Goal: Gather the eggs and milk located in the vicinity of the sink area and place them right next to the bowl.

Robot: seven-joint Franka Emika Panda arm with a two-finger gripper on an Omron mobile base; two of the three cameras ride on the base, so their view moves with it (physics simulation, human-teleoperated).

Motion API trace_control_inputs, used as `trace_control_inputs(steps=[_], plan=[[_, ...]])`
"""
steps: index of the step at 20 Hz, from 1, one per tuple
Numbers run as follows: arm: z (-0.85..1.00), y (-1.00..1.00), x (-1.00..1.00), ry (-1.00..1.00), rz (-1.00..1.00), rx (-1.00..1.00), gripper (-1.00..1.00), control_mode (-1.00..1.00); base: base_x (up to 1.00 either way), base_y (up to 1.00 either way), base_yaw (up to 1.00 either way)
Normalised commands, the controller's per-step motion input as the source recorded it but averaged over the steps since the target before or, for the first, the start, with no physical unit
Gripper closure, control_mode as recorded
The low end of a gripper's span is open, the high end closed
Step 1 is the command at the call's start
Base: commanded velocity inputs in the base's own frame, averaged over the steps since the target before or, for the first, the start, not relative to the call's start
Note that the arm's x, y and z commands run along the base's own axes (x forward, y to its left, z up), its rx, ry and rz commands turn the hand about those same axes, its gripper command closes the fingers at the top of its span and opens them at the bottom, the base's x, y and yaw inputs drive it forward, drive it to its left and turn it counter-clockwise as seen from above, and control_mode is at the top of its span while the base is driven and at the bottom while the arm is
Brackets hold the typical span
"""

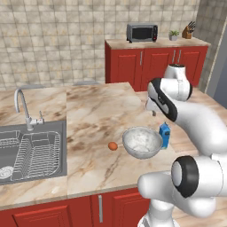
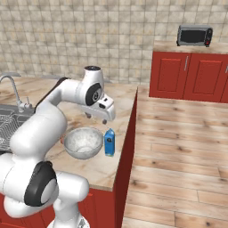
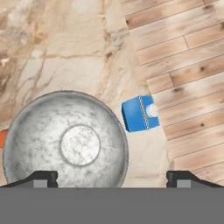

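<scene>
The speckled grey-white bowl [image 1: 142, 142] [image 2: 83, 142] [image 3: 65, 140] sits on the marble counter near its right edge. The blue milk [image 1: 165, 135] [image 2: 109, 142] [image 3: 140, 113] carton stands upright just right of the bowl. The brown egg [image 1: 113, 146] [image 3: 2, 138] lies on the counter close to the bowl's left side. My gripper [image 1: 153, 111] [image 2: 96, 118] [image 3: 113, 177] hangs open above the bowl and milk, holding nothing, its fingertips [image 3: 43, 177] wide apart. The sink [image 1: 31, 155] [image 2: 6, 124] with its wire rack is far to the left.
A chrome faucet [image 1: 22, 106] rises behind the sink. The counter [image 1: 97, 111] ends just right of the milk, above wooden floor [image 2: 178, 147]. Red cabinets [image 1: 133, 62] at the back carry a microwave [image 1: 142, 32], a plant and a knife block.
</scene>
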Motion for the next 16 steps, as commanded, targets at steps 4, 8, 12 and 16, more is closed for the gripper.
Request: trace_control_inputs(steps=[4,8,12,16], plan=[[0.15,1.00,-0.21,0.02,0.15,-0.13,-1.00,-1.00,0.00,0.00,0.00],[0.01,1.00,-0.07,0.01,0.20,-0.07,-1.00,-1.00,0.00,0.00,0.00],[0.00,1.00,-0.02,0.02,0.21,0.00,-1.00,-1.00,0.00,0.00,0.00],[-0.20,0.94,0.00,0.12,0.19,-0.03,-1.00,-1.00,0.00,0.00,0.00]])
